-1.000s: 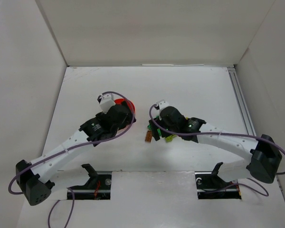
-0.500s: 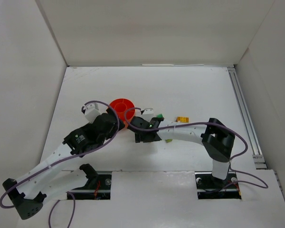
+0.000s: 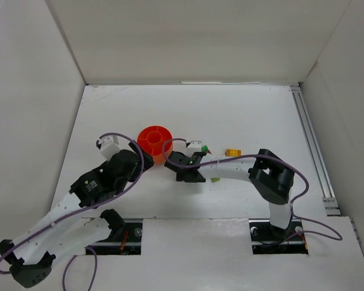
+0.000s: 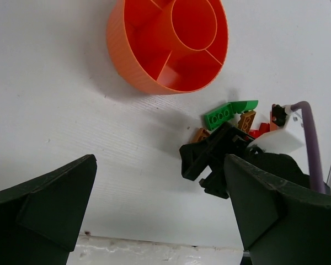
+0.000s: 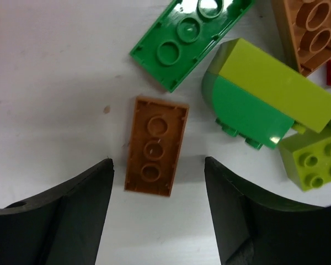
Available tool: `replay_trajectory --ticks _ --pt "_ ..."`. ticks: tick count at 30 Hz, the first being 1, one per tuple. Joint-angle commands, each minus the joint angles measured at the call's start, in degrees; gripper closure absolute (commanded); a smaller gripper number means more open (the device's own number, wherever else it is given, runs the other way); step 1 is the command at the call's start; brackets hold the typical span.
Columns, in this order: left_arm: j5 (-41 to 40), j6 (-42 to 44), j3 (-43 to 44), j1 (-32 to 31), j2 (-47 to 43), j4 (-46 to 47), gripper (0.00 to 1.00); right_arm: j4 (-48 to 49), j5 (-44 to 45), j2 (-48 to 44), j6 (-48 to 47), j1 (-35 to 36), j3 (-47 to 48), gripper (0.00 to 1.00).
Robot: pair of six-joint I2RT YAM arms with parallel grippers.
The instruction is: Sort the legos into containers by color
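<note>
Right fingers (image 5: 49,212) sit apart either side of the brown brick (image 5: 154,146), left fingers (image 4: 41,201) apart too; a crooked squeeze could skid it away.

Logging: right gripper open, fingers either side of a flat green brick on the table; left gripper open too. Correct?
No: a brown-orange brick, not a green one, sits between the right gripper's open fingers, as the right wrist view shows. The flat green brick lies beyond it. The left gripper is open.
</note>
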Motion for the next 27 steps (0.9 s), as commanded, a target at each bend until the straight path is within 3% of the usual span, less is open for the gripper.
replay_trajectory --ticks 1,5,9,12,16,18,22,27 --pt "-1.8 -0.3 0.7 -0.1 -2.4 -2.0 0.0 9.3 -1.1 -1.1 -1.3 -2.2 -3.5 0.29" --pt "-2.3 -0.3 0.7 -0.1 -3.5 -2.0 0.0 10.9 -1.7 -0.9 -2.2 -2.8 -3.6 0.39" --pt "-2.8 -0.3 0.7 -0.1 -4.1 -2.0 0.0 8.3 -0.4 2.0 -4.0 -2.8 -0.7 0.61" --pt "-2.8 -0.3 1.2 -0.1 -4.1 -2.0 0.0 7.6 0.2 2.6 -4.5 -2.8 -0.1 0.7" --pt "-4.2 -0.8 0.4 -0.1 -5.1 -2.5 0.0 9.8 1.9 -1.6 -9.2 -2.8 -0.1 0.83" --pt "-5.5 -2.6 -0.4 -0.1 -5.1 -3.2 0.0 12.6 2.5 -4.1 -12.8 -2.3 -1.9 0.85" --pt "-5.5 -3.8 -0.4 -0.1 -4.6 -3.7 0.0 31.8 1.2 -10.9 -29.9 -1.6 -7.0 0.89" --pt "-6.7 -4.3 0.1 -0.1 -5.8 -3.7 0.0 42.1 0.3 -12.1 -41.4 -1.1 -6.3 0.89"
